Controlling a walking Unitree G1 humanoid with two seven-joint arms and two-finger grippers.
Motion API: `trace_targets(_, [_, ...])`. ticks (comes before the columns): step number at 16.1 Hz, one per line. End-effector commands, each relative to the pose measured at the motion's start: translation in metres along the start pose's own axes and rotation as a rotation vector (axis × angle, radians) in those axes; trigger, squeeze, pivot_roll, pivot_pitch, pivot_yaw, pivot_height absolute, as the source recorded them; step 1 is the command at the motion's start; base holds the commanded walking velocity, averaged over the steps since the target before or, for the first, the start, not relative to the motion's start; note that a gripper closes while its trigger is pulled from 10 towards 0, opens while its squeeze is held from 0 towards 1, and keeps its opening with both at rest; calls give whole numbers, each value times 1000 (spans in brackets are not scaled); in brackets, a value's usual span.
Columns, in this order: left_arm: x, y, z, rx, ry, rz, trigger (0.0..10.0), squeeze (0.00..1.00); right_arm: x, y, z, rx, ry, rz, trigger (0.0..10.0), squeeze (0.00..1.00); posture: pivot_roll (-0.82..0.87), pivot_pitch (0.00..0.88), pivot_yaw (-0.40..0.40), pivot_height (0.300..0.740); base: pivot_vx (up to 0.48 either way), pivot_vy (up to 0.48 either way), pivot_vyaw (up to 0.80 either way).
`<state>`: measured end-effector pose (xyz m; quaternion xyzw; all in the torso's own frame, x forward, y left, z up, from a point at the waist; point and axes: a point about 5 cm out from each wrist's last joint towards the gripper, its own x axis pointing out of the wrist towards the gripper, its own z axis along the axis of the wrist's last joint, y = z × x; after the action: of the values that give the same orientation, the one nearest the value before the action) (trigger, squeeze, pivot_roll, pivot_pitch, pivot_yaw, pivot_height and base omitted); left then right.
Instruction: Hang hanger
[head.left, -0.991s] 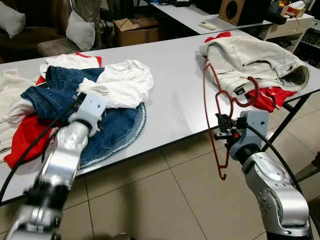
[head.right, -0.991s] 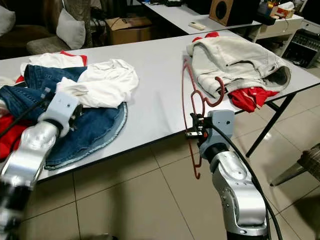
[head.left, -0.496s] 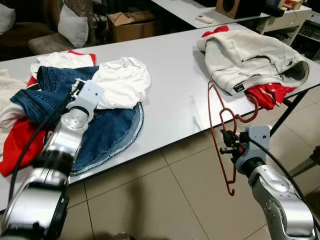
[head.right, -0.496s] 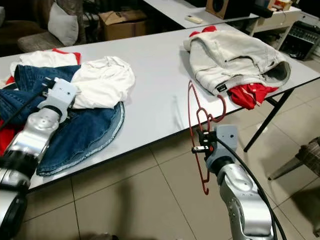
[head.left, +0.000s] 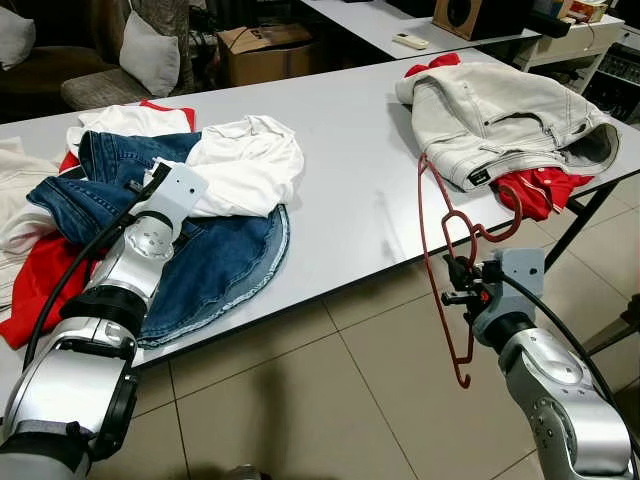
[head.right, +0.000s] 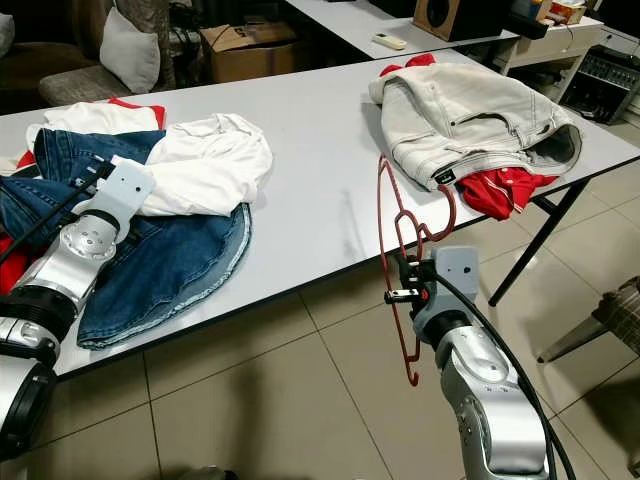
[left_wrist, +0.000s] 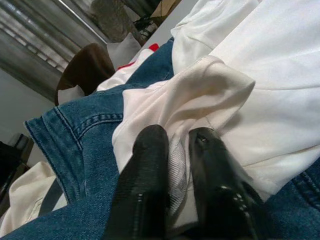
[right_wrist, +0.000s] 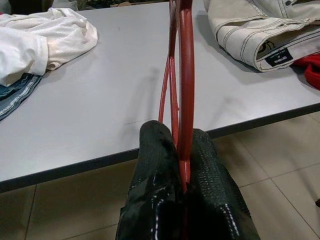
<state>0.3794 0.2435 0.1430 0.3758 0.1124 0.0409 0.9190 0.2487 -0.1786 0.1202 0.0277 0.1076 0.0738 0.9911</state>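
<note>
A red wire hanger (head.left: 436, 240) hangs upright in front of the table's near edge, with its hook (head.left: 500, 225) pointing at the red cloth. My right gripper (head.left: 455, 283) is shut on the hanger near its hook. In the right wrist view the red wire (right_wrist: 186, 60) rises from between the fingers (right_wrist: 155, 145). My left gripper (head.left: 155, 180) lies on the clothes pile at the left. In the left wrist view it is shut on a fold of the white shirt (left_wrist: 210, 90), and blue denim (left_wrist: 85, 135) lies beside it.
The grey table (head.left: 350, 150) carries a pile of a white shirt (head.left: 250, 160), a denim garment (head.left: 220, 260) and red cloth (head.left: 40, 285) at the left. Beige jeans (head.left: 500, 110) over a red garment (head.left: 535, 190) lie at the right. Tiled floor (head.left: 300, 400) lies below.
The right gripper has drawn the hanger back from the beige jeans toward the table's front edge. The left gripper has reached further into the clothes pile, onto the white shirt.
</note>
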Motion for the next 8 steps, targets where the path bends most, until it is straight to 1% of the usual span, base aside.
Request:
trace_targets(1, [2, 6, 6, -24, -18, 14, 0, 0, -2, -2, 1, -2, -8, -15, 10000, 0, -146, 0, 14, 740, 0, 0, 0])
trace_targets(6, [3, 4, 5, -34, -18, -16, 0, 0, -3, -2, -2, 2, -7, -25, 10000, 0, -150, 0, 24, 740, 0, 0, 0])
trace_targets(8, [3, 2, 8, -69, -38, -26, 0, 0, -2, -3, -4, 11, -3, -39, 10000, 0, -146, 0, 24, 740, 0, 0, 0])
